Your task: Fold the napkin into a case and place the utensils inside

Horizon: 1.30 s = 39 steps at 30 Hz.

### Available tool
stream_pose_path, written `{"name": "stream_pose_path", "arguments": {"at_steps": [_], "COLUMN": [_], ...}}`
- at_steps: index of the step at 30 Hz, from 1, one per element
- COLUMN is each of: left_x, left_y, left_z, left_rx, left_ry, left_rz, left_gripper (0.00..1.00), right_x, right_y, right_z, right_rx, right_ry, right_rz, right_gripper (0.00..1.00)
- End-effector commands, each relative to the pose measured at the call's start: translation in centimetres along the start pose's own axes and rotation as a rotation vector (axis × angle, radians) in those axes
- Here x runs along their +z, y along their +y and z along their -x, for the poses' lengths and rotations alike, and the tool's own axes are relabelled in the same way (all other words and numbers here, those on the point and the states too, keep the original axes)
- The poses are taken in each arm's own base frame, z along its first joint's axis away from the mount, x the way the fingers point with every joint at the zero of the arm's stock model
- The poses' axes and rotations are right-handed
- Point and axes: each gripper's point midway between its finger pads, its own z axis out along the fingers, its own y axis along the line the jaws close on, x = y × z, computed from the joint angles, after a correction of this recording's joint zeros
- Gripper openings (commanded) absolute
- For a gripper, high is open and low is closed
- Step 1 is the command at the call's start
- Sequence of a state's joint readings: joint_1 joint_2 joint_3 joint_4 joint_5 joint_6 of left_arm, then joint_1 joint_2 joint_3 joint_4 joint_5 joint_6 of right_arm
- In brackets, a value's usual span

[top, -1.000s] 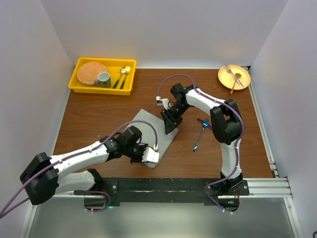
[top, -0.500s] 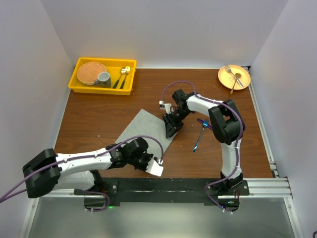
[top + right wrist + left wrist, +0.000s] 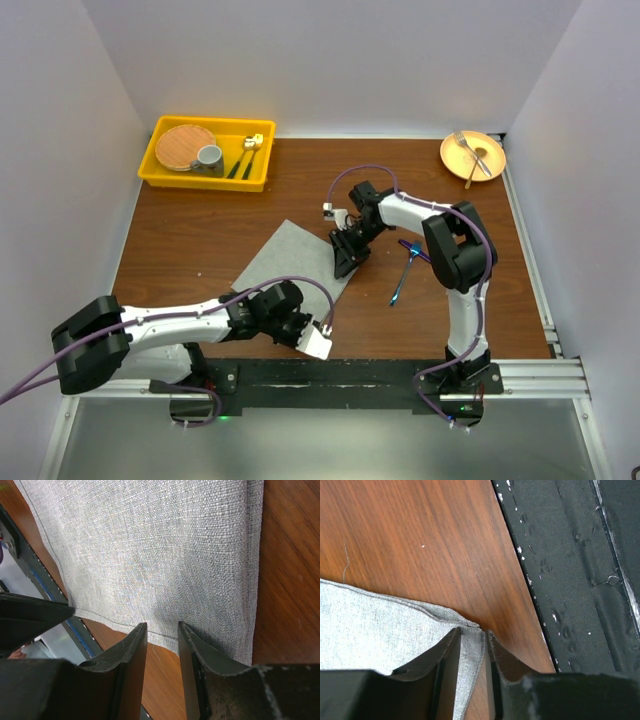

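Left gripper [image 3: 472, 636] is closing on a corner of the napkin [image 3: 375, 625] (puckered there); right gripper [image 3: 162, 627], jaws slightly apart, straddles its edge.

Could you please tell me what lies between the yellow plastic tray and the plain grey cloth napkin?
Nothing lies there. The top view shows only bare brown wooden tabletop between the yellow plastic tray and the plain grey cloth napkin.

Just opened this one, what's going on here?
Both arms are working the grey napkin, which lies flat and unfolded on the table. The left pincer is closing on its near corner. The right pincer straddles an edge near its right corner, and whether it grips the cloth is unclear. A blue-handled utensil lies untouched on the table to the right.
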<state>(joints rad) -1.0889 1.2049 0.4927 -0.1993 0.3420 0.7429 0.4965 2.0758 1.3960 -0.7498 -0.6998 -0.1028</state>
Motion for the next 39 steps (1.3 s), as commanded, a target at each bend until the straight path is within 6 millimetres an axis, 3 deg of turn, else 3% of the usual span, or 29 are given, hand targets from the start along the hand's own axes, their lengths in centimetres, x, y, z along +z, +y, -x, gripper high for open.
{"name": "stream_pose_path", "arguments": {"at_steps": [1, 9, 15, 18, 23, 27, 34, 37, 39], "left_x": [0.1, -0.7, -2.6, -3.8, -5.7, -6.2, -7.5, -8.3, -7.8], "left_y": [0.4, 1.3, 2.3, 3.7, 7.7, 11.0, 17.1, 20.4, 21.4], "left_z": [0.8, 1.2, 2.3, 2.2, 1.3, 0.4, -2.8, -3.7, -5.0], "left_rx": [0.000, 0.001, 0.020, -0.001, -0.071, -0.109, -0.213, -0.237, -0.270], "left_ry": [-0.030, -0.026, -0.062, -0.070, -0.078, -0.074, -0.069, -0.074, -0.065], "left_rz": [0.019, 0.062, 0.108, 0.143, 0.212, 0.270, 0.353, 0.399, 0.389], "left_gripper": [0.24, 0.00, 0.00, 0.00, 0.00, 0.00, 0.00, 0.00, 0.00], "right_x": [0.2, 0.1, 0.0, -0.3, -1.4, -3.1, -6.8, -7.3, -7.3], "right_y": [-0.4, -0.3, 0.2, 1.0, 2.9, 4.4, 2.7, 1.5, 0.9], "right_z": [-0.5, -1.1, -1.7, -1.7, -0.4, 1.9, 5.5, 6.3, 6.5], "right_rx": [-0.021, -0.014, -0.011, -0.009, -0.007, -0.021, -0.027, -0.022, -0.020], "right_ry": [-0.004, 0.005, 0.013, 0.012, -0.020, -0.061, -0.160, -0.174, -0.171], "right_rz": [-0.034, -0.025, -0.014, 0.019, 0.078, 0.117, 0.086, 0.059, 0.048], "right_gripper": [0.36, 0.36, 0.36, 0.38, 0.41, 0.46, 0.64, 0.69, 0.72]}}
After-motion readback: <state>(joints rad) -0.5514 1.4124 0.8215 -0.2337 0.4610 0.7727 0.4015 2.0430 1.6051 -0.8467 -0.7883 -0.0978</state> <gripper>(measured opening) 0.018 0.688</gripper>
